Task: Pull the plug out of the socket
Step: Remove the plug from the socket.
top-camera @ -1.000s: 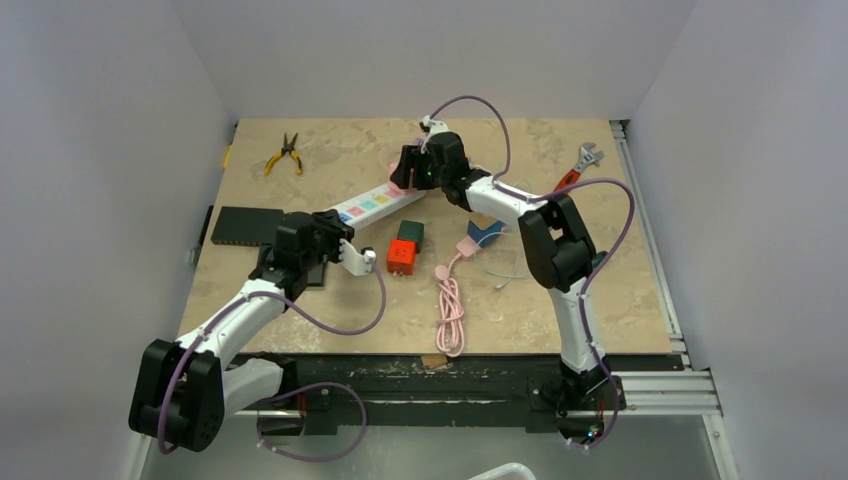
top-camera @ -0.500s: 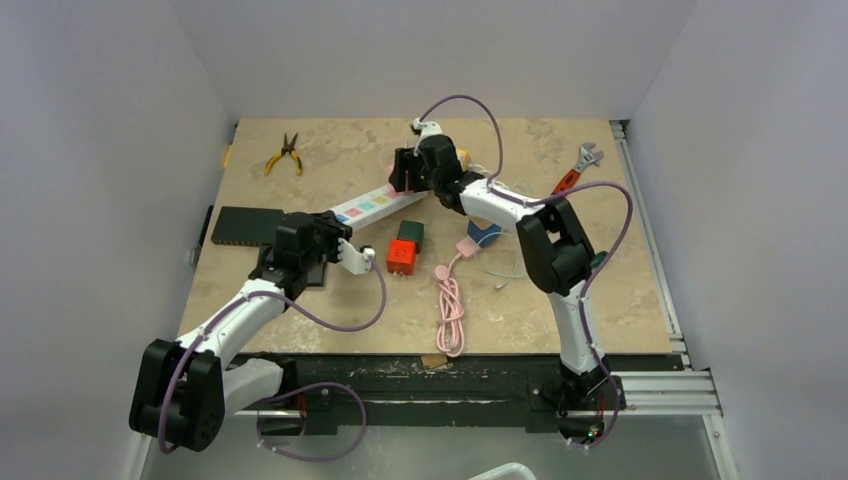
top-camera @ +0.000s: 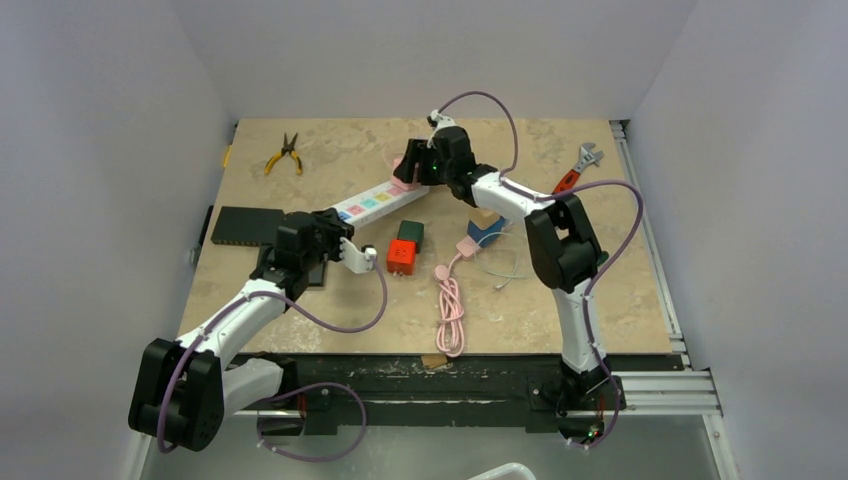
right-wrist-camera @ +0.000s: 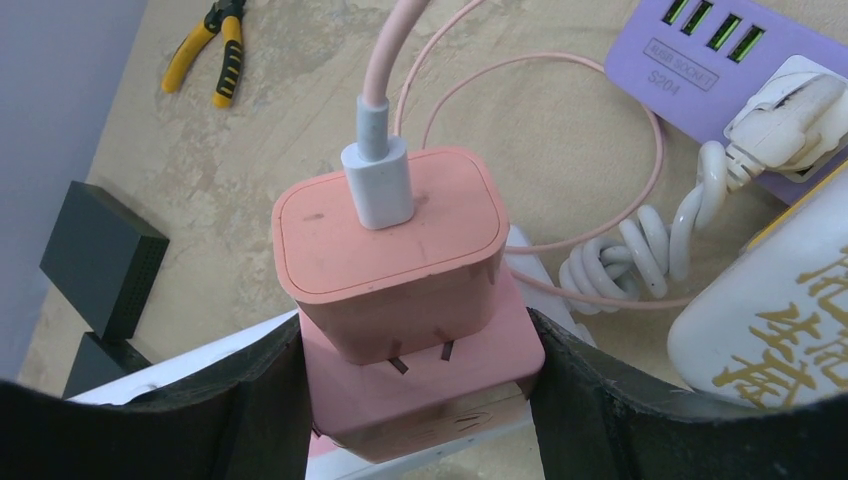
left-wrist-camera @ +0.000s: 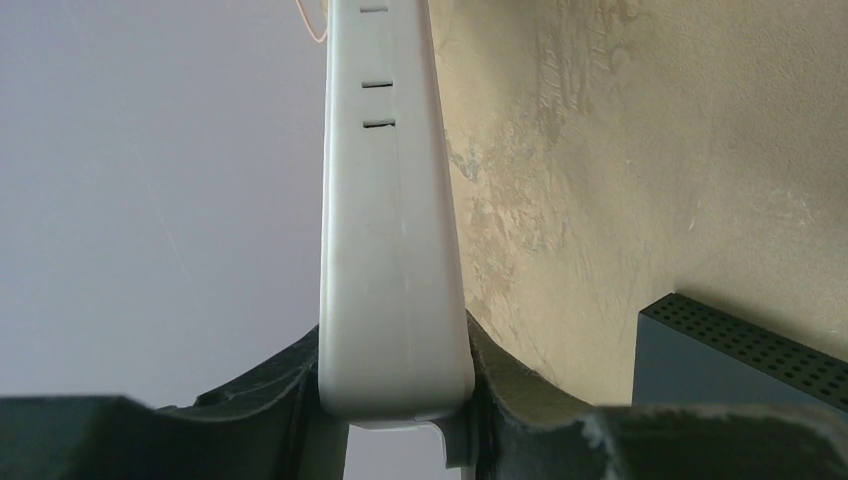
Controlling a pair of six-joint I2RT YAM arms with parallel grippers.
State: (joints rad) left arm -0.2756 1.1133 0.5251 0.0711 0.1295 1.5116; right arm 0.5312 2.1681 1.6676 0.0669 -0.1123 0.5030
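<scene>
Empty socket slots show beside the pink plug (right-wrist-camera: 390, 260), which sits tilted in the middle of my right wrist view, fully seated in the pink socket block (right-wrist-camera: 430, 385) just below it. My right claw (right-wrist-camera: 420, 400) is clenched on that block, one finger against each side. At the bottom centre of the left wrist view, my left claw (left-wrist-camera: 395, 395) is grasping the end of the white power strip (left-wrist-camera: 390, 230) above the desk (left-wrist-camera: 620, 150).
</scene>
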